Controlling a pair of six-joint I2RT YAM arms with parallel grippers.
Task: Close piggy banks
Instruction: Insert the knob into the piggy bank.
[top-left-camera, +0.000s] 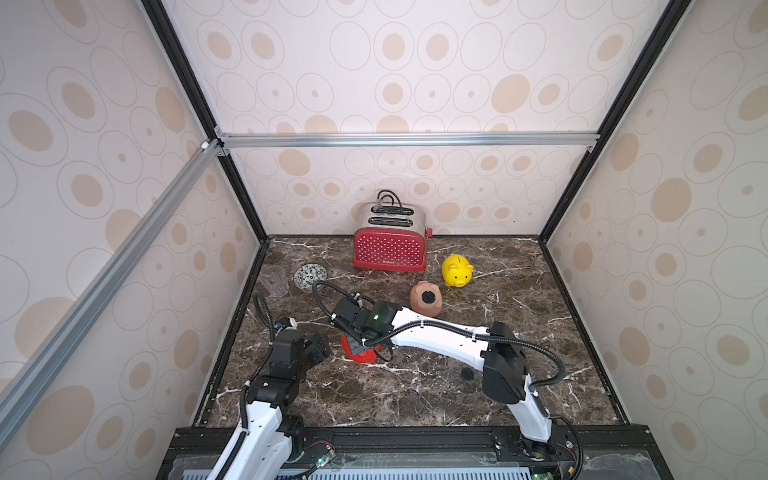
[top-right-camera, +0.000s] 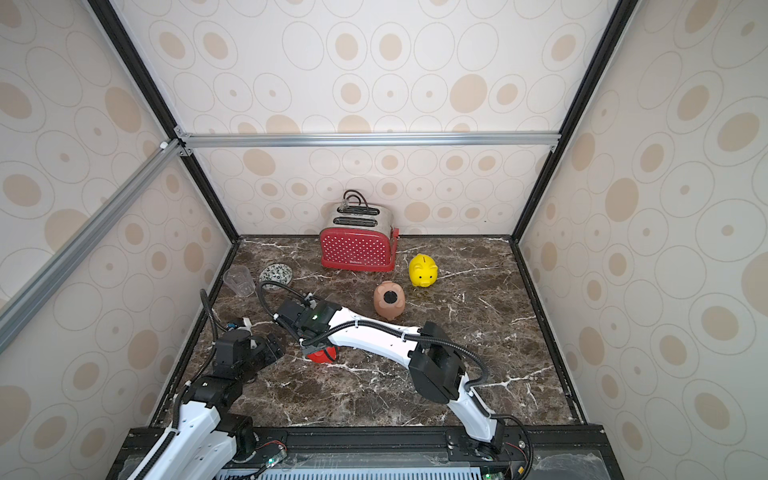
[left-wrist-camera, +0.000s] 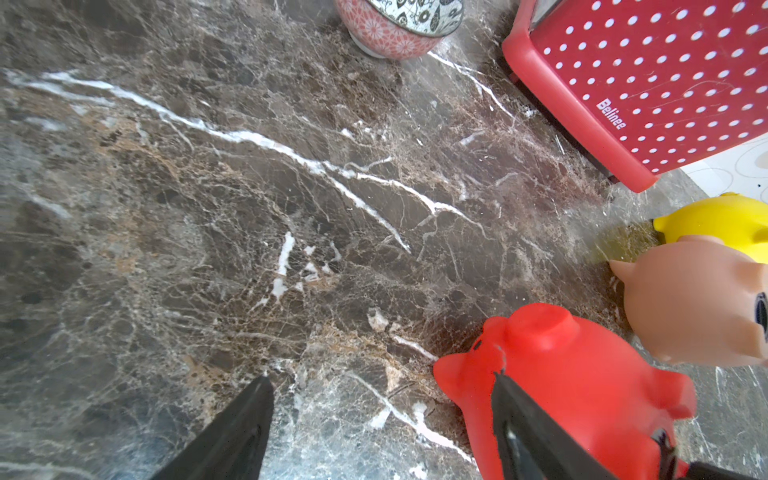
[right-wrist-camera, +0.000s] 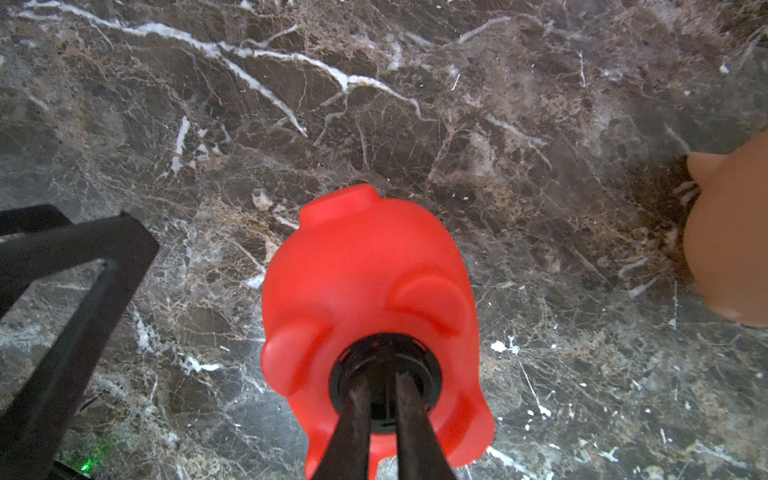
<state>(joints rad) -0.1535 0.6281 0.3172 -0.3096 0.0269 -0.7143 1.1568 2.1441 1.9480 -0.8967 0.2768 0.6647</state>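
The red piggy bank (right-wrist-camera: 365, 266) lies belly-up at the front middle of the marble table (top-left-camera: 519, 291). My right gripper (right-wrist-camera: 381, 376) points down at a slant onto the round black plug (right-wrist-camera: 428, 370) in its belly. The jaws stand only a narrow gap apart, and I cannot tell whether they pinch the plug's rib. Just left of the red pig (top-left-camera: 361, 355), my left gripper (left-wrist-camera: 380, 376) is open over bare marble and holds nothing. The peach-pink pig (top-left-camera: 417, 305) lies on its back with a black round belly spot facing up. Behind it the yellow pig (top-left-camera: 456, 270) stands upright.
A red polka-dot toaster (top-left-camera: 390, 247) stands at the back wall. A patterned bowl (top-left-camera: 310, 275) and a clear cup (top-left-camera: 275, 280) sit at the back left. A small dark disc (top-left-camera: 467, 372) lies on the marble near the right arm's elbow. Walls close in three sides.
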